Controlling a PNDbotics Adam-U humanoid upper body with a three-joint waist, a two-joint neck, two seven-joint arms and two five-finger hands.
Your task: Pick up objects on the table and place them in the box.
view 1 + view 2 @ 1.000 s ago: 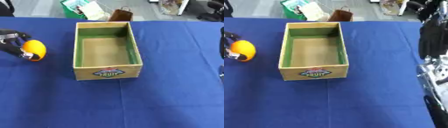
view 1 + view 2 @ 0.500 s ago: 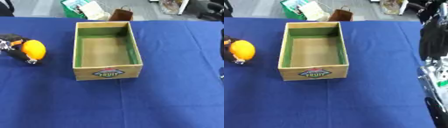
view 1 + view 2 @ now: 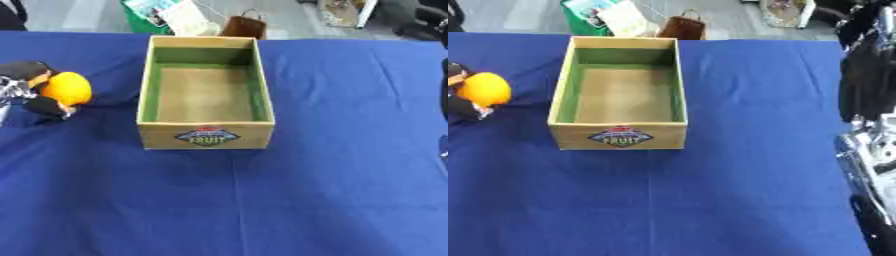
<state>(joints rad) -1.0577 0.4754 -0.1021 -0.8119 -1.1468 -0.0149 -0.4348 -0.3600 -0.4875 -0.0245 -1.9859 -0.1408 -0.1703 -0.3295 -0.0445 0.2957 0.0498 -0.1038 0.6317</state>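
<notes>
The wooden fruit box [image 3: 206,95] stands open toward the far edge of the blue-clothed table [image 3: 289,200], and its green-walled inside shows only bare floor, so by these views nothing has been placed yet. The one loose item in sight is an orange [image 3: 67,88], held at the table's left edge by the left hand [image 3: 31,95], whose dark fingers and thumb are curled round it from the left and below, pinching it between them. It sits just left of the box's left wall, apart from it, and still rests on the cloth. So the orange is gripped but not yet lifted; what is left is to lift the fruit, carry it rightward over the wall and let it go inside. The orange is slightly egg-shaped, its long axis running roughly side to side in the view. The box's long axis runs from near edge to far edge, its labelled end facing the robot. Of the right hand [image 3: 872,150], only silver and black parts show at the right edge; its fingers cannot be made out.
</notes>
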